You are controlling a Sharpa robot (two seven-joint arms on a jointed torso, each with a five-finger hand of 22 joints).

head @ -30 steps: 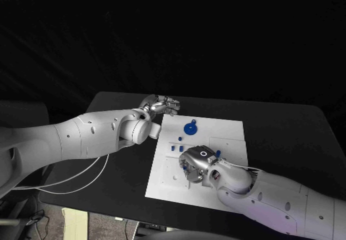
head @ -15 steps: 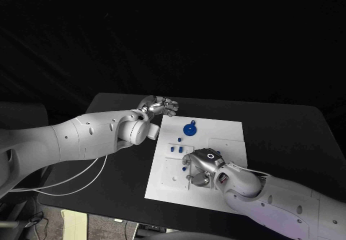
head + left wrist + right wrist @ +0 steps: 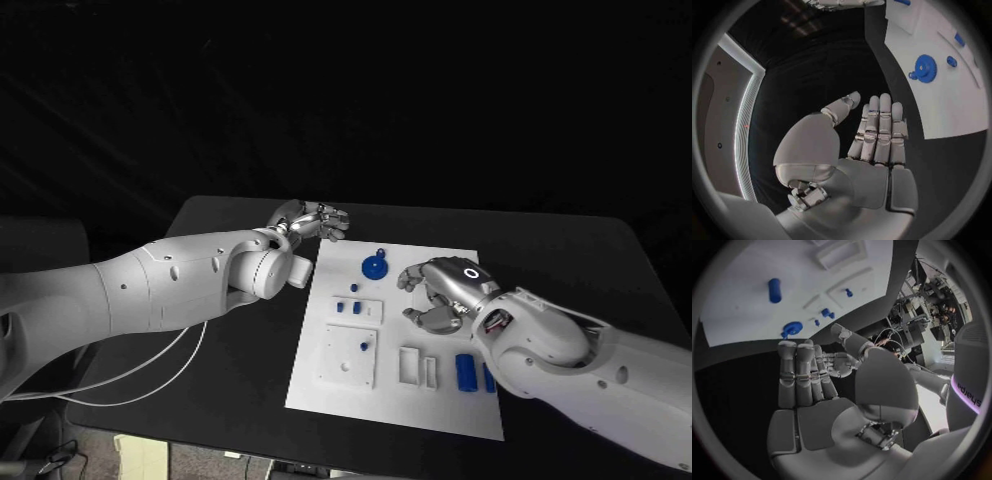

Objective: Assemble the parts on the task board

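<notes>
The white task board lies in the middle of the table. On it are a blue gear, small blue pegs, a single peg in a raised white block, and two blue bars at the near right. My right hand hovers over the board's middle right, fingers partly curled and holding nothing. My left hand hangs off the board's far left corner, flat and open. The left wrist view shows the gear; the right wrist view shows the gear and a blue bar.
Two white upright slots stand on the board beside the blue bars. Black table surrounds the board on all sides. A white cable hangs under my left arm, off the table's left edge.
My right hand has lifted from the board's near middle and moved toward the far right, uncovering the white slots and blue bars. The left hand has barely moved.
</notes>
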